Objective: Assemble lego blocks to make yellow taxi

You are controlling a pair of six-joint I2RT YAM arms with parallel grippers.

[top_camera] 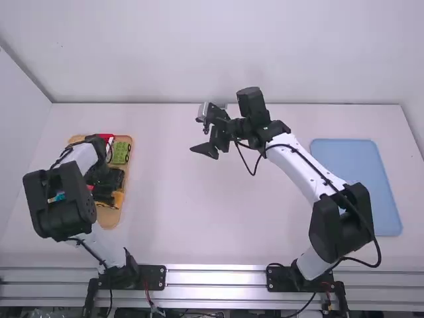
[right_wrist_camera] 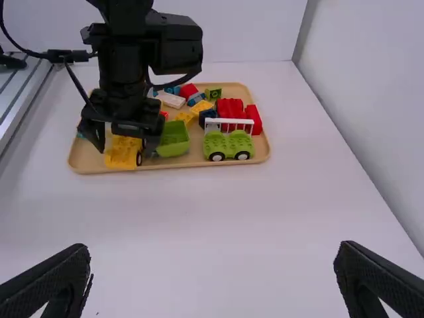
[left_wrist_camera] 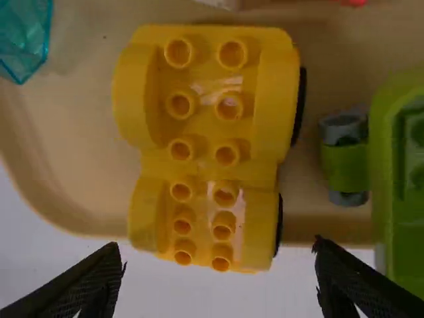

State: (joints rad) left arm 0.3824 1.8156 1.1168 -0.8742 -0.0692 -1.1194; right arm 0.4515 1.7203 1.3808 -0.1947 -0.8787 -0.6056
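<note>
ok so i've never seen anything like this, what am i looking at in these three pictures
Two robot arms, each with a two-finger gripper, stand at a white table. The high view looks down from above and behind them. The other two views come from cameras on the arms' wrists, each with that arm's own fingers at the bottom edge.

On the left lies a tan tray of toy bricks: a yellow wheeled piece, a green car, red bricks and more. A flat blue board lies on the right.

Nothing is held: the left gripper is open above the yellow piece, and the right gripper is open over bare table.
</note>
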